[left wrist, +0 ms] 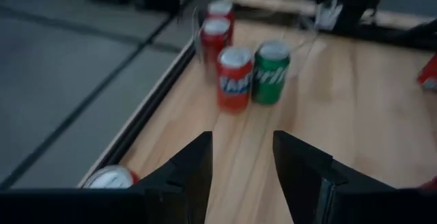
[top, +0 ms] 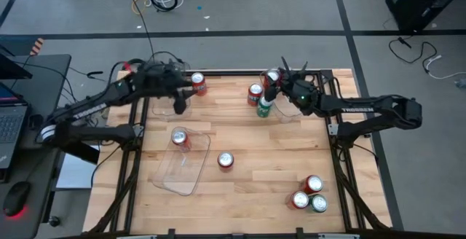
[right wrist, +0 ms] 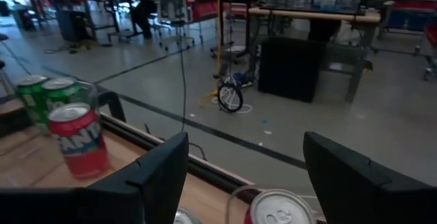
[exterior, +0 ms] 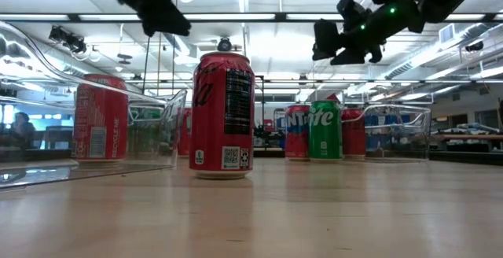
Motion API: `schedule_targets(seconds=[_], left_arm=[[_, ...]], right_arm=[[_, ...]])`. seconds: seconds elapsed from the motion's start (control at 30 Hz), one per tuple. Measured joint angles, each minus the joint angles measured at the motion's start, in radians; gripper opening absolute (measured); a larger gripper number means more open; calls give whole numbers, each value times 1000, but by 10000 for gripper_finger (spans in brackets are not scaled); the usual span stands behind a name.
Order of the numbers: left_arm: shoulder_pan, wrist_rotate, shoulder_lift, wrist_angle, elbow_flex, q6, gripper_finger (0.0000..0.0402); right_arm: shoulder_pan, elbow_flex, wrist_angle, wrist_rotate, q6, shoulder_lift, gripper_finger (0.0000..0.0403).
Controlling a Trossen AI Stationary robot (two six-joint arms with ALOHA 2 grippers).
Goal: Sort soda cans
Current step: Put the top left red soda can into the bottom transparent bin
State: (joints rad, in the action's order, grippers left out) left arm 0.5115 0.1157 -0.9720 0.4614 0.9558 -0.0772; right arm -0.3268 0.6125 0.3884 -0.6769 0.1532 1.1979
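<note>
Both grippers hover open at the table's far side and hold nothing. In the high view my left gripper [top: 180, 102] is beside a red can [top: 197, 84] at the far edge. My right gripper [top: 271, 86] is above a cluster of a red can [top: 255, 93], a second red can [top: 274, 76] and a green can [top: 264, 108]. The left wrist view looks past open fingers [left wrist: 242, 173] at a red can [left wrist: 234, 78] and a green can [left wrist: 271, 72]. In the right wrist view a red can's silver top [right wrist: 281, 207] sits below the open fingers [right wrist: 242, 176].
A clear tray [top: 175, 175] lies left of centre with one red can [top: 180, 138] standing in it. Another red can [top: 226, 161] stands alone mid-table. Two red cans [top: 313, 184] [top: 299, 200] and a green one [top: 318, 203] stand at the near right. A second clear tray [top: 293, 114] sits by the right gripper.
</note>
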Motion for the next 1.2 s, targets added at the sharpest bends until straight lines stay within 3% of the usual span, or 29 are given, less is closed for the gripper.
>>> schedule_targets(seconds=[0.27, 0.43, 0.63, 0.93, 1.2], left_arm=[[71, -27, -301, 312, 309, -101, 159], [83, -40, -445, 502, 441, -157, 159], [84, -50, -555, 563, 496, -156, 159], [84, -237, -581, 554, 499, -179, 161], [81, -247, -581, 558, 499, -174, 231]], right_arm=[[32, 0, -3, 0, -24, -1, 274], [44, 0, -7, 2, -26, -1, 274], [50, 1, -11, 13, -24, -1, 274], [60, 1, -28, 16, -25, -1, 274], [60, 1, -27, 33, -22, -1, 274]])
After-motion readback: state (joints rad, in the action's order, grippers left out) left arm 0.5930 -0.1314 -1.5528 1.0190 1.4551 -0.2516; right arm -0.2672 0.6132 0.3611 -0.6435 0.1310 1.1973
